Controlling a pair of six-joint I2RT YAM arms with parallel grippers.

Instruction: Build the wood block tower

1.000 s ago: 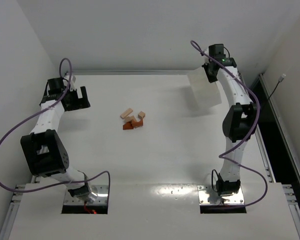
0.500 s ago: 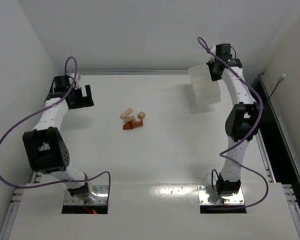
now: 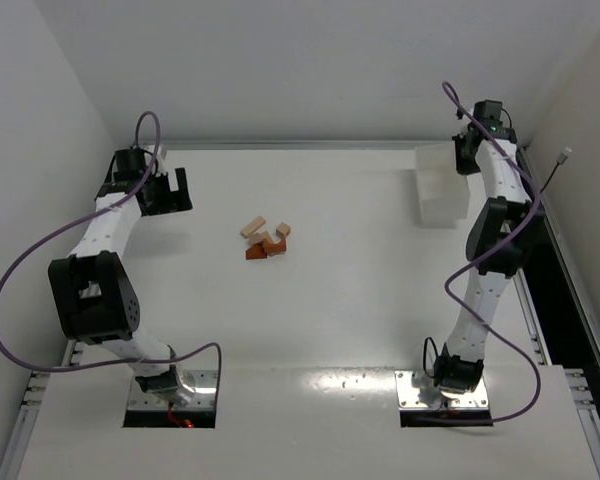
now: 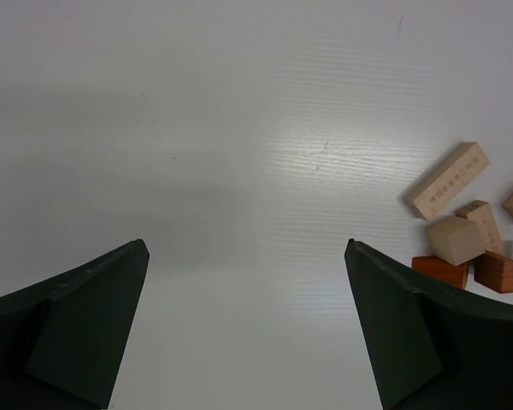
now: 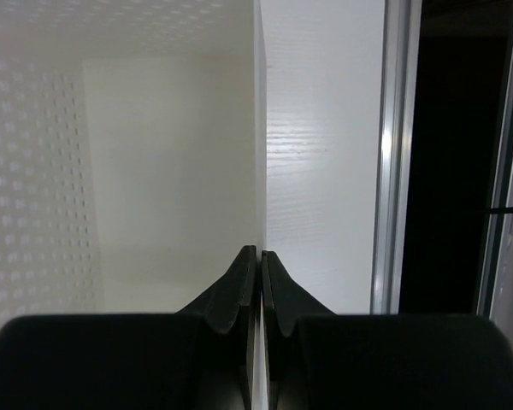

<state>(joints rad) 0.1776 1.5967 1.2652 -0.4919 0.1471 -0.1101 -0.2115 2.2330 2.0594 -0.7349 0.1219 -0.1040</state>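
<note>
Top external view gives you the layout: the wood blocks [image 3: 265, 240] lie in a loose cluster on the white surface [image 3: 330, 300], left of centre and about midway between near and far edges. You can make out light tan pieces at the far side of the cluster and reddish-orange ones at its near side, all touching or just beside each other.

Farther back and to the left, your left end effector [image 3: 166, 190] hangs over bare surface, well apart from the cluster. Its wrist view shows the two dark fingers [image 4: 85, 316] spread wide with nothing between them. At the right edge of that view you see a tan bar [image 4: 447, 180] lying flat, a tan cube [image 4: 453, 239] just beside it, and reddish-orange pieces [image 4: 440, 270] touching the cube.

At the far right, the white box [image 3: 440, 190] rests by the surface's edge. Your right end effector [image 3: 460, 155] is at the box's right top edge. In the right wrist view, its fingers [image 5: 235, 286] are pinched together on the thin box wall.
</note>
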